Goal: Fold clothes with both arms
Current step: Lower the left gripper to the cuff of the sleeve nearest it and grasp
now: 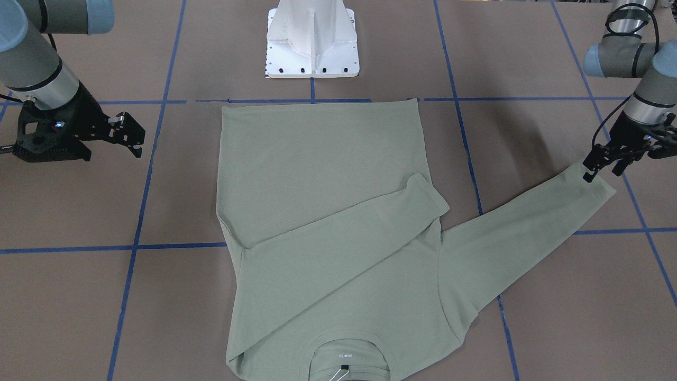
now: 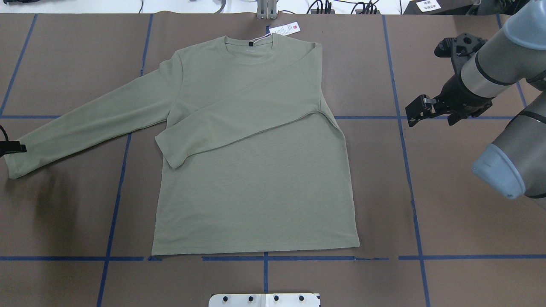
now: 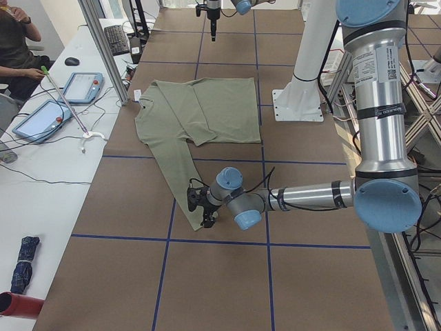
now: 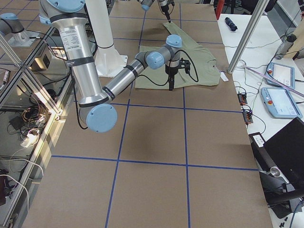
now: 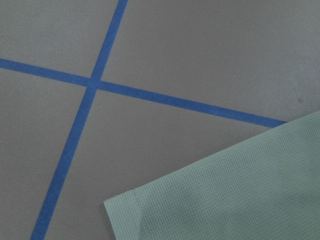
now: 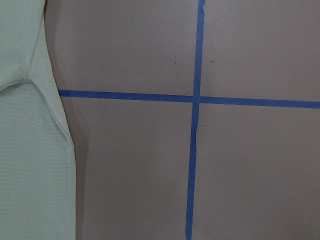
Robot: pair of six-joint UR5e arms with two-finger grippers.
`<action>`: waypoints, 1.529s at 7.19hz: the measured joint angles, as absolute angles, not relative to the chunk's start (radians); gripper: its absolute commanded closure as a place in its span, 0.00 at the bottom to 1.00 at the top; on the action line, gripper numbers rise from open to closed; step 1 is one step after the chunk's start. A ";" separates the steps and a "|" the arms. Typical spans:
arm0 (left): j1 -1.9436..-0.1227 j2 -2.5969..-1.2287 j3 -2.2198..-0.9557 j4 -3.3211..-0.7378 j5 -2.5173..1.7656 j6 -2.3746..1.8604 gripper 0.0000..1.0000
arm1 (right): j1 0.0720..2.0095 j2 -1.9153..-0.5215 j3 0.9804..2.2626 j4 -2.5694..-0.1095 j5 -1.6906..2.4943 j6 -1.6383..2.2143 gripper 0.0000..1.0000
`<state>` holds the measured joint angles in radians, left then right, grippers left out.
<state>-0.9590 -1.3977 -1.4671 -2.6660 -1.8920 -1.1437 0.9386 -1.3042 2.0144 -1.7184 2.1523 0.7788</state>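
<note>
On the brown bench (image 2: 448, 213), seen from overhead, your green shirt (image 2: 256, 192) lies flat in the middle, with its neck at 12 o'clock. One sleeve (image 2: 239, 119) is already folded across the chest. The other sleeve (image 2: 94, 123) sticks out toward 8 o'clock, so I think that sleeve is the step now. Your left gripper (image 1: 603, 170) sits at its cuff (image 1: 592, 185) with its fingers apart, holding nothing I can see. Your right gripper (image 2: 413, 113) hangs at 3 o'clock, well apart from the shirt, open and empty. Next, I think, the left gripper must pinch the cuff, lift it a little and carry it toward 3 o'clock.
</note>
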 measured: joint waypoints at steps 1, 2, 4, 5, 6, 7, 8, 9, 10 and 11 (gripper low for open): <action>-0.952 -1.394 -1.462 -2.665 -1.887 -1.147 0.01 | 0.940 -1.308 2.017 -1.718 2.153 0.775 0.00; -0.947 -1.392 -1.454 -2.664 -1.886 -1.148 0.01 | 0.940 -1.310 2.019 -1.717 2.153 0.774 0.00; -0.942 -1.391 -1.435 -2.665 -1.882 -1.147 0.04 | 0.940 -1.312 2.022 -1.717 2.152 0.773 0.00; -0.940 -1.391 -1.429 -2.666 -1.878 -1.146 0.08 | 0.940 -1.312 2.024 -1.717 2.152 0.773 0.00; -0.938 -1.391 -1.426 -2.666 -1.877 -1.146 0.14 | 0.940 -1.313 2.025 -1.717 2.152 0.773 0.00; -0.935 -1.391 -1.426 -2.666 -1.876 -1.146 0.23 | 0.940 -1.312 2.026 -1.717 2.152 0.773 0.00; -0.931 -1.391 -1.426 -2.666 -1.876 -1.146 0.38 | 0.940 -1.312 2.026 -1.717 2.152 0.774 0.00; -0.929 -1.391 -1.426 -2.666 -1.876 -1.146 0.49 | 0.940 -1.311 2.026 -1.717 2.152 0.774 0.00; -0.928 -1.391 -1.427 -2.666 -1.876 -1.146 0.64 | 0.940 -1.311 2.026 -1.718 2.152 0.774 0.00; -0.928 -1.390 -1.428 -2.666 -1.876 -1.148 0.82 | 0.939 -1.311 2.026 -1.718 2.152 0.775 0.00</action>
<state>-0.9279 -1.3902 -1.4277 -2.6661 -1.8756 -1.1476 0.9394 -1.3114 2.0264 -1.7180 2.1522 0.7745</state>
